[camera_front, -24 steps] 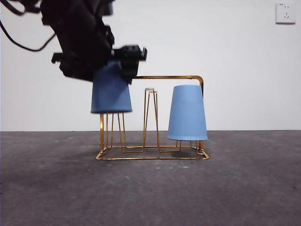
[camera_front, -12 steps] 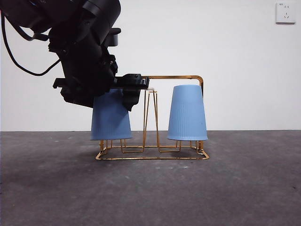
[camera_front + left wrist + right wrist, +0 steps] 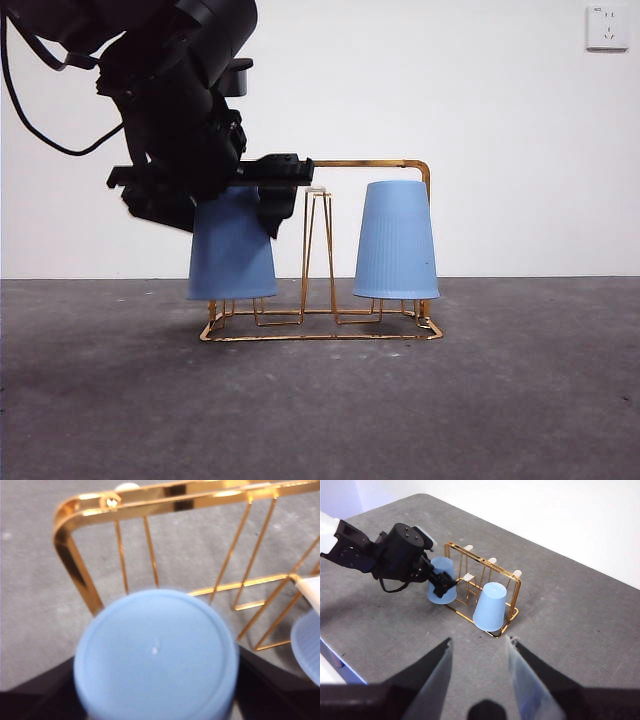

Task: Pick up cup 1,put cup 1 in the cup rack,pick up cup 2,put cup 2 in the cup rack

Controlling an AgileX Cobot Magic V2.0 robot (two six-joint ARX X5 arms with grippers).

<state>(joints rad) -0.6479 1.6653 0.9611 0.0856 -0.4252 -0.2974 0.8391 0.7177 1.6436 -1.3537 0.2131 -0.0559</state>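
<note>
Two upside-down blue cups sit on the gold wire cup rack [image 3: 368, 163]. My left gripper [image 3: 243, 186] is opening around the left cup [image 3: 232, 252], which sits low over the rack's left prongs. In the left wrist view that cup's base [image 3: 156, 652] fills the space between the black jaws, with the rack's frame [image 3: 150, 495] behind it. The right cup [image 3: 396, 240] stands free on the right prongs. My right gripper [image 3: 479, 652] is open and empty, high above the table, looking down on the rack [image 3: 491, 563] and both cups [image 3: 490, 612].
The rack's middle prong [image 3: 318, 200] with its whitish tip stands bare between the cups. The grey table [image 3: 520, 400] runs around the rack. A wall socket [image 3: 607, 27] is at the top right. The left arm [image 3: 395, 555] reaches in from the left.
My left gripper has lowered the left cup down over the rack's prongs. The rack and the right cup have shifted slightly to the left.
</note>
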